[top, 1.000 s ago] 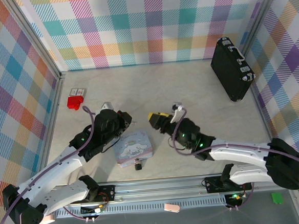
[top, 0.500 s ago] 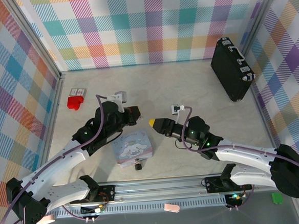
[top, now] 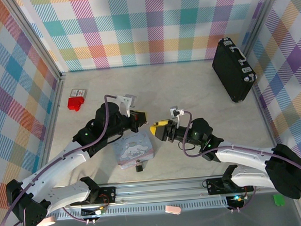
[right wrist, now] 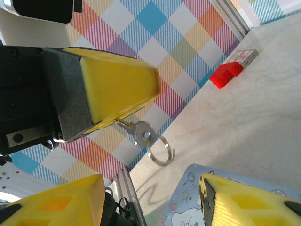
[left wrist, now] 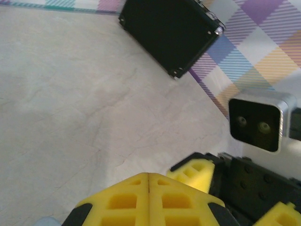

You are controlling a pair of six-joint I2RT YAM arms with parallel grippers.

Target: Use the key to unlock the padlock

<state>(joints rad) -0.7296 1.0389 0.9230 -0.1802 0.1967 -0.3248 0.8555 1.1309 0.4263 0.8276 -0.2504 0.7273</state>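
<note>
My left gripper [top: 139,118] is shut on the key [right wrist: 138,131]. It pinches the blade, so the silvery head and its split ring [right wrist: 160,151] hang free below the yellow fingers [right wrist: 117,84]. In the left wrist view the left gripper [left wrist: 149,176] has its pads pressed flat together. My right gripper [top: 160,129] faces it from the right, a short gap away. The right gripper [right wrist: 149,184] is open, its jaws wide apart below the key and touching nothing. The tiny dark padlock [top: 139,167] lies on the table at the near edge of the pastel blue tin [top: 135,150].
A large black case [top: 234,69] stands at the back right against the plaid wall. A red block [top: 75,102] and a small card lie at the far left. The metal rail [top: 161,187] runs along the near edge, by the arm bases.
My left gripper has swung right, toward the middle, carrying the key. The right gripper has turned and moved slightly toward the near edge so that it faces the left one. The padlock and tin have not moved.
</note>
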